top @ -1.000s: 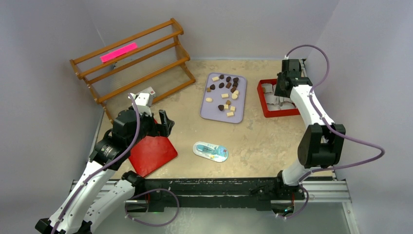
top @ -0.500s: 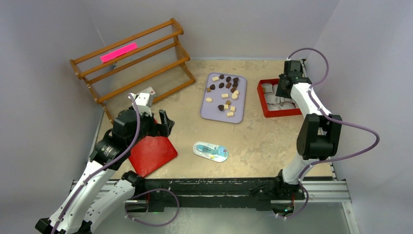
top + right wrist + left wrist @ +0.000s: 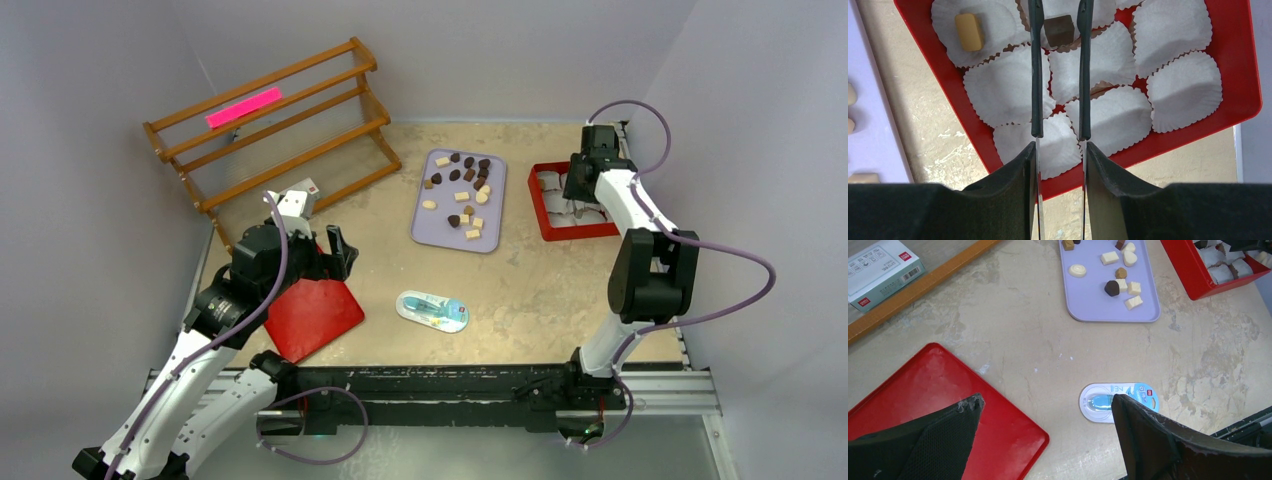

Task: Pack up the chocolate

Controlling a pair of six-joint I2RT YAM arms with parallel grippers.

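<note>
Several dark and pale chocolate pieces (image 3: 460,197) lie on a lavender tray (image 3: 440,228), also seen in the left wrist view (image 3: 1093,305). My right gripper (image 3: 1060,150) hangs over the red box (image 3: 1238,60) of white paper cups, shut on a pair of tweezers (image 3: 1036,75). The tweezer tips stand slightly apart on either side of a dark piece (image 3: 1058,30) that rests in a cup. A tan piece (image 3: 969,31) lies in the cup beside it. My left gripper (image 3: 1045,402) is open and empty above the table, between the red lid and the packet.
A flat red lid (image 3: 315,315) lies at the front left. An oval blue-and-white packet (image 3: 432,310) sits at the front centre. A wooden rack (image 3: 280,130) with a pink strip (image 3: 244,107) stands at the back left, with a small box (image 3: 880,265) near it.
The right arm's elbow has drawn in slightly while its gripper stayed over the red box. The left arm has not moved.
</note>
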